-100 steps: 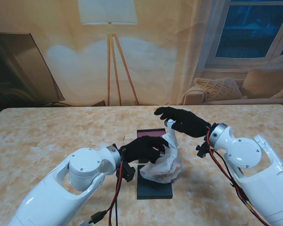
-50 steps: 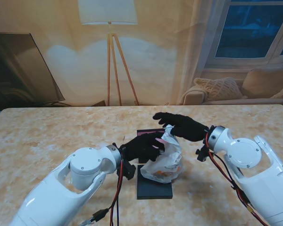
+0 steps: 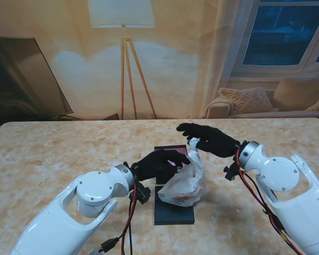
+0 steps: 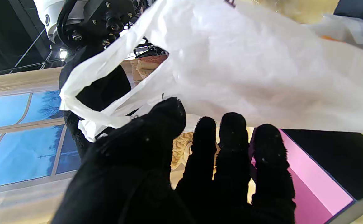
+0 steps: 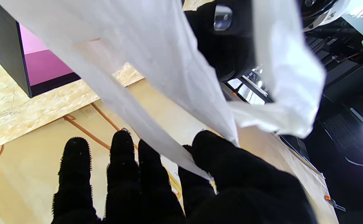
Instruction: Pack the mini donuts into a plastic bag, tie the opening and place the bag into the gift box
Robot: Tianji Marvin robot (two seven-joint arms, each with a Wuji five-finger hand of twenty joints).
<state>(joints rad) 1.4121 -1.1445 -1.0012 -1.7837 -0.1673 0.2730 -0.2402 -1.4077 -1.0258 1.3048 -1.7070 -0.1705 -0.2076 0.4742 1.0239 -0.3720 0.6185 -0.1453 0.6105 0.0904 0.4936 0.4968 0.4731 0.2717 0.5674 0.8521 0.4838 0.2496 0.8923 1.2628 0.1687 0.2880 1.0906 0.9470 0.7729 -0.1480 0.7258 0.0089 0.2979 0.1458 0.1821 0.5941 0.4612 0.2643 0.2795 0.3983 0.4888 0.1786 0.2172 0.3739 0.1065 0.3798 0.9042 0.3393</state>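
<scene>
At the middle of the marble-patterned table (image 3: 53, 154), what worries me first is the thin white plastic bag (image 3: 185, 183) slipping free: my right hand (image 3: 210, 139) pinches only a narrow strip of its neck between thumb and the nearest finger, and the film is slick, so a sharp pull could strip it out or tear the handle. If it drops, the load would slump back onto the black lid (image 3: 174, 211) and the opening, not yet knotted as far as I can tell, could spill. My right hand is closed on that bag strip (image 5: 181, 155); its other three fingers stay stretched out and apart, touching nothing. My left hand (image 3: 158, 164), at nine o'clock of the bag, is part shut, thumb and nearest finger bent together, pinching the film of the neck. The bag hangs bulging with orange-brown mini donuts (image 3: 182, 197) over the lid. The black gift box with pink lining (image 3: 170, 151) sits at twelve o'clock of the bag, just behind it
</scene>
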